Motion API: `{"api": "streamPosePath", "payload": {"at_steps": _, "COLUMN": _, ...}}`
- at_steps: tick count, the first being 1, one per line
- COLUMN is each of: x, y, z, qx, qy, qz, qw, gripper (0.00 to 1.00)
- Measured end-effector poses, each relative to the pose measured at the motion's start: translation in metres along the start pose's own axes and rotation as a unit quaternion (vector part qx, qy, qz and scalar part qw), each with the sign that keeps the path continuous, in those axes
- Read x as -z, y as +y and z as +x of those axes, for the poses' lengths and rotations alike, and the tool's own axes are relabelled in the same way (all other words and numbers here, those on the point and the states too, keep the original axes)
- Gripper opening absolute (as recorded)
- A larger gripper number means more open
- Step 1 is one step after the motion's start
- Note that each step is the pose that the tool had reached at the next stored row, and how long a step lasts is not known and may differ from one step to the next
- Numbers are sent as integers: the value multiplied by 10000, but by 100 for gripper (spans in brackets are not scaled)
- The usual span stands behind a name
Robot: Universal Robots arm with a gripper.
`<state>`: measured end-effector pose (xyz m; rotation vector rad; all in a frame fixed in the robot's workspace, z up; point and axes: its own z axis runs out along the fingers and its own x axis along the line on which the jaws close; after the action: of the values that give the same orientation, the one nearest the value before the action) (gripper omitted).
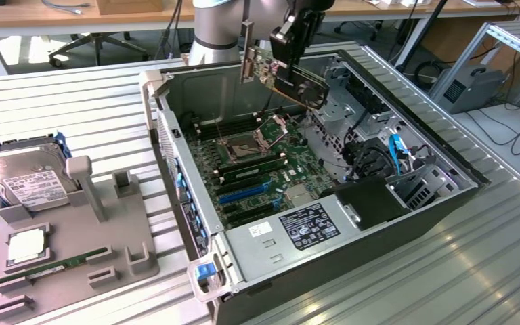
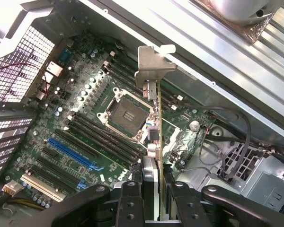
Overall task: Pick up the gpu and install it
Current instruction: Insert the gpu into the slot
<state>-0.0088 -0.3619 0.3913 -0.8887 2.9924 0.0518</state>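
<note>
My gripper (image 1: 289, 49) hangs over the far end of the open computer case (image 1: 187, 169) and is shut on the gpu (image 1: 287, 80). The card is tilted, its silver bracket (image 1: 249, 64) toward the exterior view's left, and it is held clear above the motherboard (image 1: 260, 159). In the wrist view the gpu (image 2: 157, 118) shows edge-on between my two black fingers (image 2: 130, 198), its bracket (image 2: 153, 66) at the far end. The blue expansion slot (image 2: 75, 153) lies off to one side of the card, uncovered; it also shows as the blue slot (image 1: 242, 195).
A grey fixture (image 1: 106, 250) on the exterior view's left holds a hard drive (image 1: 25, 177), a CPU (image 1: 27, 245) and a RAM stick (image 1: 52, 264). Inside the case are the power supply (image 1: 307, 227), the empty CPU socket (image 2: 125, 113), drive cage (image 1: 355, 101) and blue cables (image 1: 395, 145).
</note>
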Motion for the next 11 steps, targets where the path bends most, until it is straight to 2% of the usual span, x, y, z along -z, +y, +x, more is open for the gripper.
{"api": "streamPosePath", "payload": {"at_steps": 11, "x": 0, "y": 4, "z": -3, "qx": 145, "qy": 4, "qz": -4, "qw": 9999, "gripper": 27}}
